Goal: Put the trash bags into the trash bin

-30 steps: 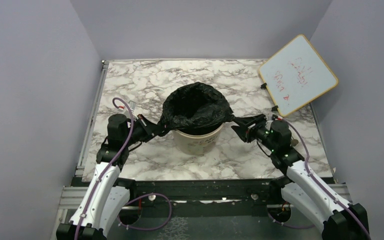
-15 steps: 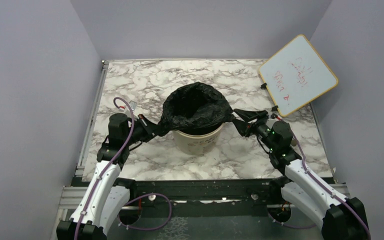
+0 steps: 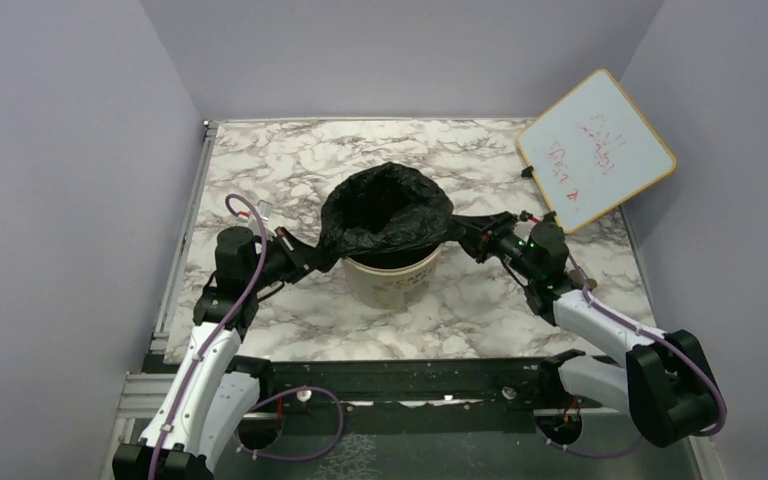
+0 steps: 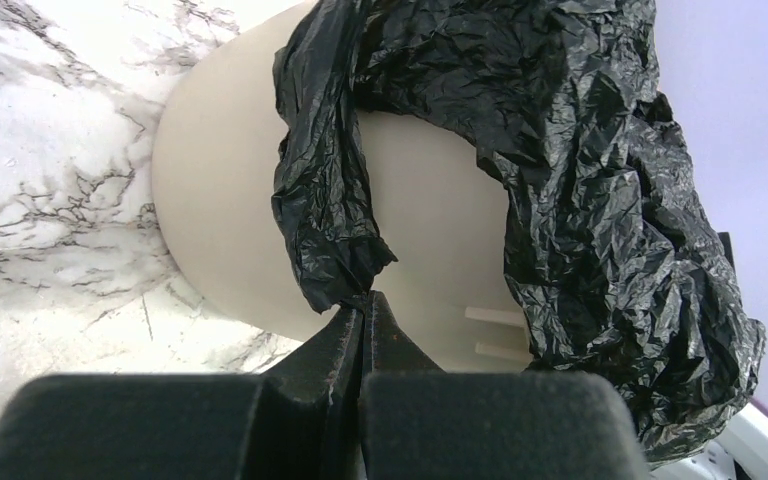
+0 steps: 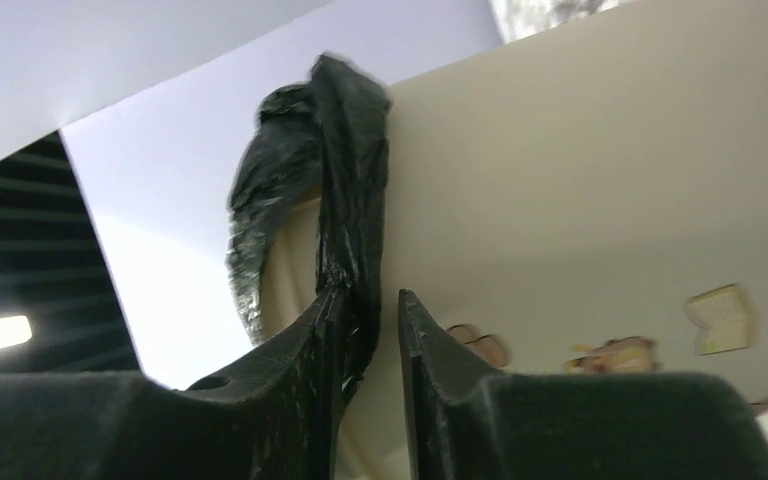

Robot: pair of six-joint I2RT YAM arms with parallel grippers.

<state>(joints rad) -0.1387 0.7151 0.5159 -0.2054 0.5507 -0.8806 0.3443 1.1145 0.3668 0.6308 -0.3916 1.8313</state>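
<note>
The black trash bag [image 3: 388, 210] is draped open over the rim of the beige trash bin [image 3: 395, 280] at the table's middle. My left gripper [image 3: 325, 258] is shut on the bag's left edge beside the bin wall; in the left wrist view the gripper [image 4: 365, 297] pinches a twisted strip of the bag [image 4: 330, 200] in front of the bin [image 4: 230, 200]. My right gripper [image 3: 467, 234] is at the bag's right edge. In the right wrist view its jaws [image 5: 370, 292] stand narrowly apart, with a strip of bag [image 5: 350, 150] lying against the left finger, close to the bin [image 5: 580, 200].
A whiteboard with a yellow frame [image 3: 596, 150] leans at the back right, close behind the right arm. The marble table [image 3: 290, 160] is walled in by grey panels on the left, back and right.
My right gripper has moved left and up to the bag's right edge, and its jaws now stand round a strip of the bag. The left gripper has stayed in place.
</note>
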